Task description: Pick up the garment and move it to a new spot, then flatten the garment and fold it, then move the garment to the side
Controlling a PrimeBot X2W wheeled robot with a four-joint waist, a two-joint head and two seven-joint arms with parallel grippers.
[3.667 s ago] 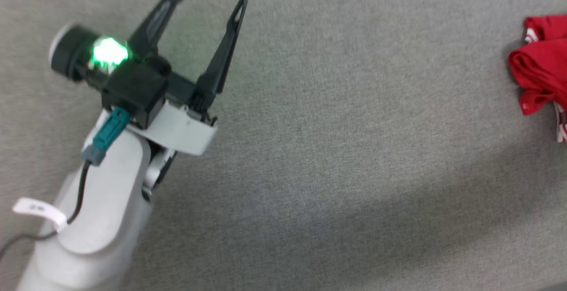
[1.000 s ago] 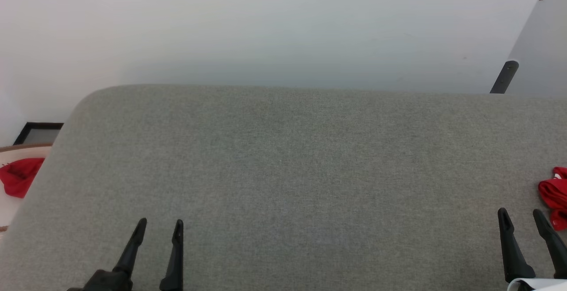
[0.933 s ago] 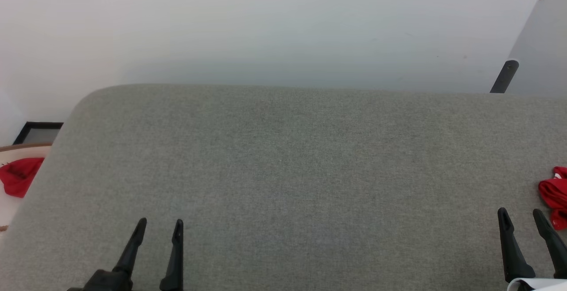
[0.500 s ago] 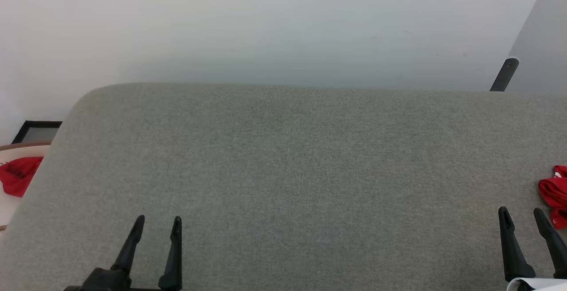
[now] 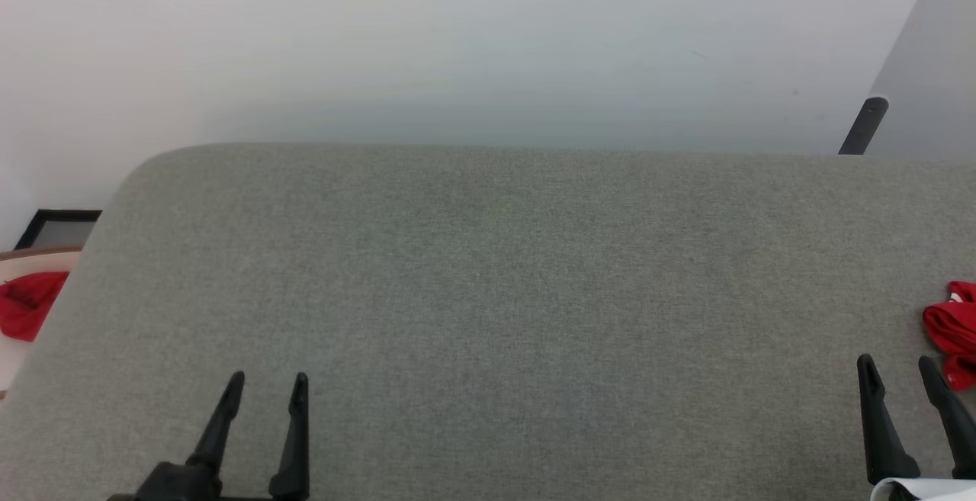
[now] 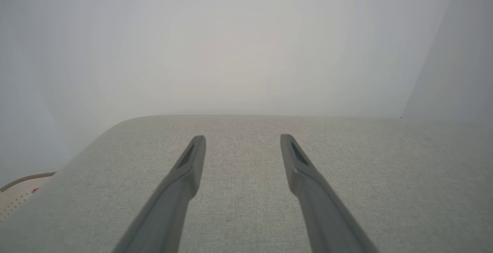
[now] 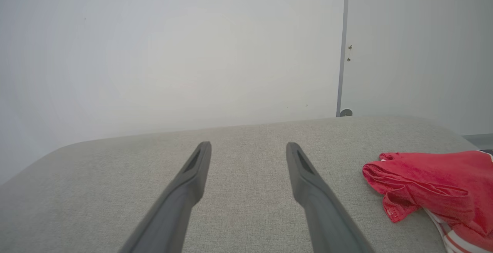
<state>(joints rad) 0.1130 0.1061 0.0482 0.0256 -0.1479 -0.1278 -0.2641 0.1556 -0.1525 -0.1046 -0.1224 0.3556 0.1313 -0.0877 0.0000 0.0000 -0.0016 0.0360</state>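
Note:
The garment (image 5: 953, 333) is a crumpled red heap with a bit of white striped trim, lying at the table's far right edge; the right wrist view shows the garment (image 7: 431, 185) bunched to the right of the fingers. My right gripper (image 5: 897, 370) stands open at the lower right, just left of the heap and not touching it, and from its own wrist the right gripper (image 7: 248, 147) holds nothing. Over the table's lower left, my left gripper (image 5: 267, 383) is open and empty, and the left gripper (image 6: 242, 139) points along bare cloth.
The grey fabric-covered table (image 5: 488, 272) has a rounded far-left corner and a white wall behind it. A red patch (image 5: 27, 310) on a pale round surface lies beyond the left edge, next to a dark frame (image 5: 57, 226). A dark post (image 5: 862, 126) stands at the back right.
Since the oldest frame the camera has swung up from a close look at my left arm to the whole table. Over the last second the picture drifts slightly; both grippers stay open.

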